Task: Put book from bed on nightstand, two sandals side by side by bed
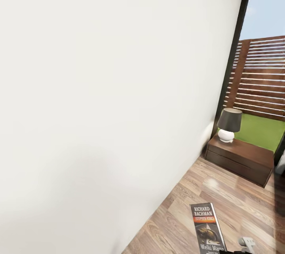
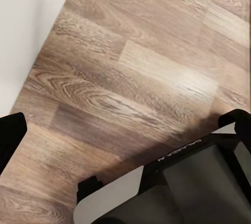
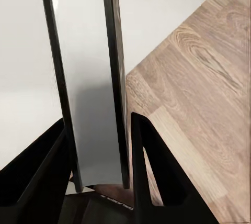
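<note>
The book point(image 1: 208, 228), dark with white "RICHARD BACHMAN" lettering and an orange band, hangs above the wood floor at the lower right of the head view. My right gripper point(image 3: 99, 122) is shut on it, and the book point(image 3: 89, 77) stands edge-on between the two black fingers. A nightstand point(image 1: 241, 157), low and dark brown with two drawers, stands against the wall by the window, well beyond the book. My left gripper point(image 2: 125, 124) is open over bare floor with nothing between its fingers. The bed and the sandals are out of view.
A lamp point(image 1: 228, 124) with a dark shade and white base occupies the nightstand's left end. A white wall point(image 1: 111, 107) runs close along the left. A black-framed window point(image 1: 261, 68) lies beyond the nightstand. Wood-plank floor point(image 1: 221, 190) lies open between me and the nightstand.
</note>
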Motion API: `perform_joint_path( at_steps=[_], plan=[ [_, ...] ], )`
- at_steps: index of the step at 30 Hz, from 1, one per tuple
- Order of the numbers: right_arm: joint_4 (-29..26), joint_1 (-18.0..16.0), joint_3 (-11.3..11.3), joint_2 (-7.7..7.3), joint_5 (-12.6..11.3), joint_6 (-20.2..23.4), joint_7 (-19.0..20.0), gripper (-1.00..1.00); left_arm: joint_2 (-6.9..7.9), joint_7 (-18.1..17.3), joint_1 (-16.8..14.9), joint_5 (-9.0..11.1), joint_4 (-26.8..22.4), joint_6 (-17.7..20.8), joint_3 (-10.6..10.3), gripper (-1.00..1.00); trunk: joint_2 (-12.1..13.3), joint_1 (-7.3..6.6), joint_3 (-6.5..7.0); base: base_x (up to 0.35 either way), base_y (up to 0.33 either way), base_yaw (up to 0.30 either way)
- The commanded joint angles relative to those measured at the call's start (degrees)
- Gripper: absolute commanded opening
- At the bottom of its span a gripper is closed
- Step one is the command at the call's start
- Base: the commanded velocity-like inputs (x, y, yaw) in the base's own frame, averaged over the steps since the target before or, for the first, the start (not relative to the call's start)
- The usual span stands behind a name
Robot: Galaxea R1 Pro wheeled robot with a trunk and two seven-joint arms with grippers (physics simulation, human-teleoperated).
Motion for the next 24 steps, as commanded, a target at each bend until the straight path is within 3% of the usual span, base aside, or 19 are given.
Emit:
perform_joint_path(
  at_steps=[1, 7, 14, 24],
  plan=[
    [-0.01, -0.08, 0.19, -0.01, -0.68, 0.32, 0.10, -1.00, 0.01, -0.21, -0.02, -0.56, -0.03, -0.18, 0.49, 1.00, -0.09, 0.02, -0.10, 0.000, 0.000, -0.283],
    [-0.04, -0.08, 0.19, -0.06, -0.68, 0.33, 0.08, -1.00, 0.01, -0.21, -0.02, -0.56, -0.04, -0.13, 0.49, 1.00, -0.09, 0.02, -0.10, 0.027, 0.000, -0.283],
    [-0.03, -0.08, 0.19, -0.05, -0.68, 0.32, 0.10, -1.00, 0.01, -0.21, -0.02, -0.56, -0.05, -0.13, 0.49, 1.00, -0.09, 0.02, -0.10, 0.222, 0.000, -0.283],
    [-0.06, -0.08, 0.19, -0.04, -0.68, 0.32, 0.17, -1.00, 0.01, -0.21, -0.02, -0.56, -0.04, -0.16, 0.49, 1.00, -0.09, 0.02, -0.10, 0.021, 0.000, -0.283]
  ],
)
